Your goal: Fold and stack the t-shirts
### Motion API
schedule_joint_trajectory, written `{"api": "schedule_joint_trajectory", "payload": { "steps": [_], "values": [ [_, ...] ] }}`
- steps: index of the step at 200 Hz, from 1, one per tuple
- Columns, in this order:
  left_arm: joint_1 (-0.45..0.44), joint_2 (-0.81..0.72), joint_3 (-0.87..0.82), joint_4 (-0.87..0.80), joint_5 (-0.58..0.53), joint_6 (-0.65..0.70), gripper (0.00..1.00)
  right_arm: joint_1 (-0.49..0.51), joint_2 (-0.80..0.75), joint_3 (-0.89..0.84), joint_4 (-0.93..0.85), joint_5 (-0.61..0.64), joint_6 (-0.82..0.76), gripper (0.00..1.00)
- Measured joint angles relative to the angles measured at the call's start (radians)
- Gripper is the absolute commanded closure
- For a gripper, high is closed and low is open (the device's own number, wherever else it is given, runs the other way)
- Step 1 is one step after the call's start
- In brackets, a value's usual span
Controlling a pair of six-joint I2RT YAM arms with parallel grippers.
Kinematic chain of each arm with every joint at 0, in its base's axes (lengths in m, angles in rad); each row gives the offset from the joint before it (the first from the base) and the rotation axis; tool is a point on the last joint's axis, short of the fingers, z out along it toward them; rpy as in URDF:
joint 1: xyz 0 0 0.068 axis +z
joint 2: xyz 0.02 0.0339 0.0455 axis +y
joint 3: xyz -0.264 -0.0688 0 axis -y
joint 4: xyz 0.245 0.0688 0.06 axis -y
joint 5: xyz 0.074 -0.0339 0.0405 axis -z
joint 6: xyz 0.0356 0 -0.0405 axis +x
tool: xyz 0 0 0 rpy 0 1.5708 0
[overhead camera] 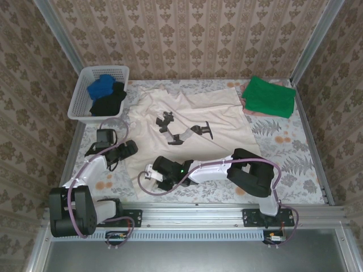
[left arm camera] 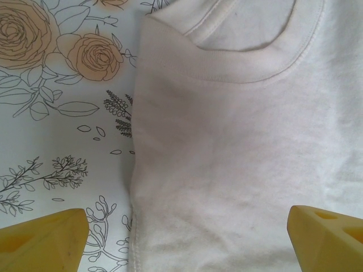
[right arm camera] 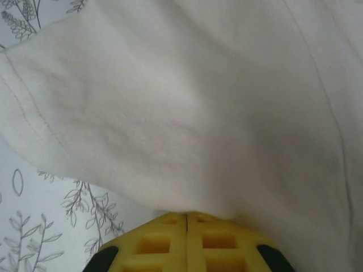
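This is a robot test cell dressed like a home; patterned wallpaper panels (overhead camera: 187, 39) in aluminium posts (overhead camera: 317, 38) stand around the table (overhead camera: 316, 158), with a floral cloth (overhead camera: 289, 164) upon it. Two robot arms (overhead camera: 210, 169) are bolted at the table's near edge.

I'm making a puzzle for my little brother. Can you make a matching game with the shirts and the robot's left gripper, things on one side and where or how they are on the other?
Things:
1. cream t-shirt
2. green t-shirt
3. blue t-shirt
4. left gripper

Place or state:
A. in the white basket
B. open
C. spread out in the middle
D. folded, at the far right corner

Pairs: 1-C, 2-D, 3-A, 4-B
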Motion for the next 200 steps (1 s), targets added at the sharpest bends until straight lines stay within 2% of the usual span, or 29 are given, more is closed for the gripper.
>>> {"api": "schedule_joint_trajectory", "payload": {
  "steps": [41,70,81,85,94,109,140,152,161,181,200],
  "values": [
    [0.0,-0.058,0.008,-0.004,0.018,0.01,0.08,-0.008,-0.174,-0.011,-0.058,-0.056,0.0,1.0],
    [0.0,-0.076,0.029,-0.013,0.028,0.021,0.08,-0.077,-0.259,-0.005,-0.056,-0.185,0.027,1.0],
    [0.0,-0.077,0.034,-0.014,0.035,0.026,0.08,-0.119,-0.246,0.013,-0.06,-0.211,0.053,0.87],
    [0.0,-0.077,0.035,-0.015,0.037,0.029,0.08,-0.133,-0.234,0.021,-0.064,-0.214,0.064,0.79],
    [-0.002,-0.077,0.036,-0.018,0.041,0.033,0.08,-0.171,-0.198,0.051,-0.081,-0.229,0.084,0.54],
    [-0.02,-0.078,0.036,-0.026,0.04,0.04,0.08,-0.219,-0.147,0.072,-0.095,-0.243,0.115,0.49],
    [-0.157,-0.099,0.035,-0.058,0.016,0.042,0.08,-0.279,-0.19,0.01,-0.146,-0.252,0.219,0.39],
    [-0.24,-0.129,0.029,-0.079,-0.012,0.023,0.09,-0.311,-0.277,-0.043,-0.181,-0.237,0.296,0.38],
    [-0.283,-0.157,0.018,-0.095,-0.029,0.0,0.11,-0.343,-0.342,-0.075,-0.214,-0.208,0.349,0.33],
    [-0.367,-0.251,-0.031,-0.156,-0.076,-0.083,0.16,-0.499,-0.505,-0.13,-0.352,-0.076,0.526,0.3],
    [-0.446,-0.333,-0.078,-0.22,-0.117,-0.178,0.21,-0.666,-0.571,-0.181,-0.476,0.04,0.666,0.3]
  ]
}}
